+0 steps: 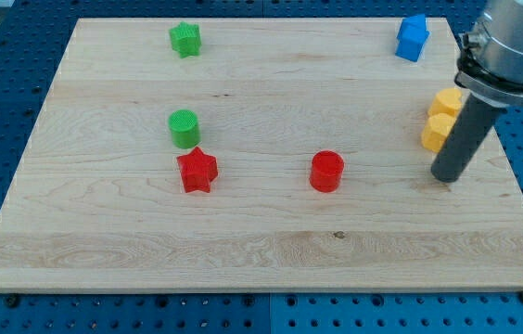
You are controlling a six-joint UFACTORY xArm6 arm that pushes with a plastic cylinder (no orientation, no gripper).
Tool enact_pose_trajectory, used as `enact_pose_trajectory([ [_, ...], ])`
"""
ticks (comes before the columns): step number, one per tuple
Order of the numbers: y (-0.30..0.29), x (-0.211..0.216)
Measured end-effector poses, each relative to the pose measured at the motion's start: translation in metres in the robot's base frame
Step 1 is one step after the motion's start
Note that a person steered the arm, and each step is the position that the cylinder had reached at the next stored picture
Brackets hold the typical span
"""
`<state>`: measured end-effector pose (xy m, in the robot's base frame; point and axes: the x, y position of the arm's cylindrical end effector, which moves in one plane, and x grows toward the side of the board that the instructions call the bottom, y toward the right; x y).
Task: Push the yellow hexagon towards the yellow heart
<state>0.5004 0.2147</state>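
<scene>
Two yellow blocks sit touching at the view's right: one [446, 101] higher and one [437, 131] just below it. The rod partly covers both, so I cannot tell which is the hexagon and which the heart. My tip [446, 176] rests on the board just below and right of the lower yellow block, close to it.
A blue block [412, 38] is at the top right. A green star [185, 39] is at the top left. A green cylinder [184, 128] sits above a red star [197, 170] at centre left. A red cylinder [326, 172] is in the middle. The wooden board [261, 250] ends just right of the rod.
</scene>
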Motion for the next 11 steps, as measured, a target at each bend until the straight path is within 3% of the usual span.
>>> enact_pose_trajectory([
  [11, -0.010, -0.034],
])
